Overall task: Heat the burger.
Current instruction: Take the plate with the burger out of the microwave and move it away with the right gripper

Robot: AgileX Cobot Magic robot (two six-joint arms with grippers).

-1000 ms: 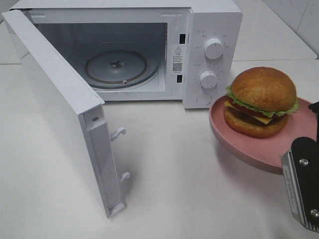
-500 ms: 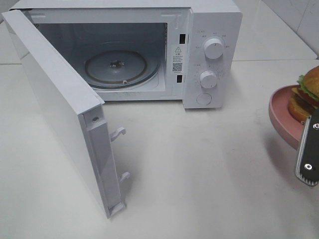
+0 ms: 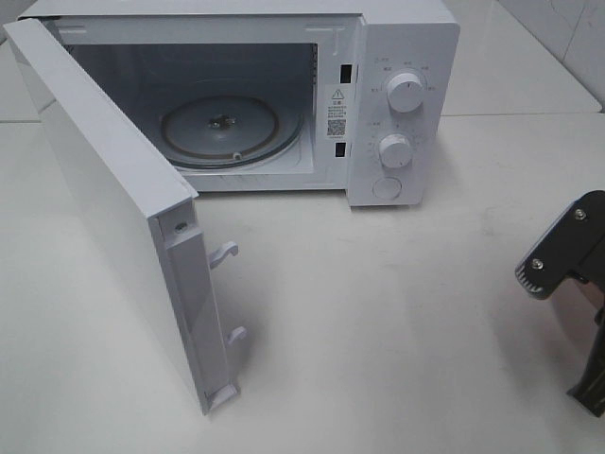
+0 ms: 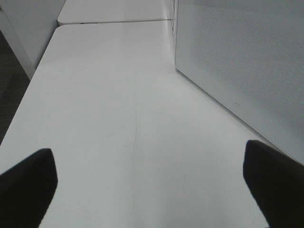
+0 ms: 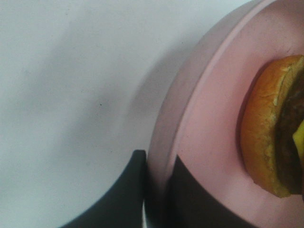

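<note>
In the right wrist view the burger (image 5: pixel 273 128), with its golden-brown bun and dark patty, lies on a round pink plate (image 5: pixel 209 109). My right gripper (image 5: pixel 159 159) is shut on the plate's rim, one finger under it and one on top. The exterior view shows neither burger nor plate, only part of the right arm (image 3: pixel 562 251) at the right edge. My left gripper (image 4: pixel 149 166) stands open over the bare table, nothing between its fingers, with the microwave door (image 4: pixel 237 61) beside it.
A white microwave (image 3: pixel 397 57) stands at the back with its door (image 3: pixel 104 199) swung wide open toward the front left. Its glass turntable (image 3: pixel 219 123) is bare. Two knobs (image 3: pixel 405 93) sit on the right panel. White table (image 3: pixel 378 322) lies in front.
The plate with the burger has travelled right and left the exterior view. The right arm has swung with it and only its dark frame shows at the edge.
</note>
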